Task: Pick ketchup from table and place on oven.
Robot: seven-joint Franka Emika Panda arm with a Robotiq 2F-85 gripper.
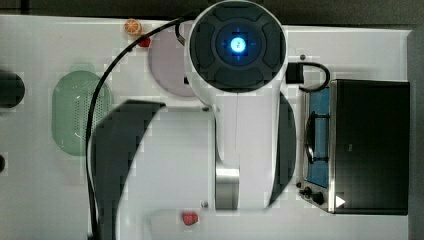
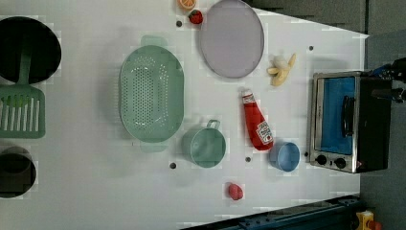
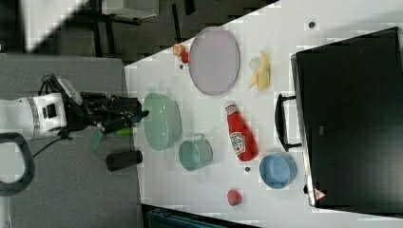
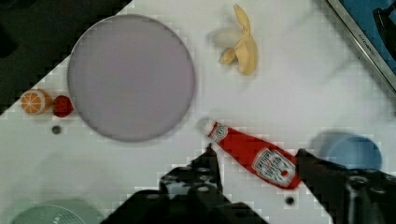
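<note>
White desk (image 2: 95, 191) spreads under everything we see. On it, the ketchup (image 2: 256, 123) lies flat, cap toward the lilac plate (image 2: 231, 37), its base just beside the blue bowl (image 2: 284, 156). In the left view, the oven (image 2: 349, 122) stands to the ketchup's right, well apart. In the wrist view our end effector (image 4: 257, 161) hangs open above the bottle, one finger either side, holding nothing.
</note>
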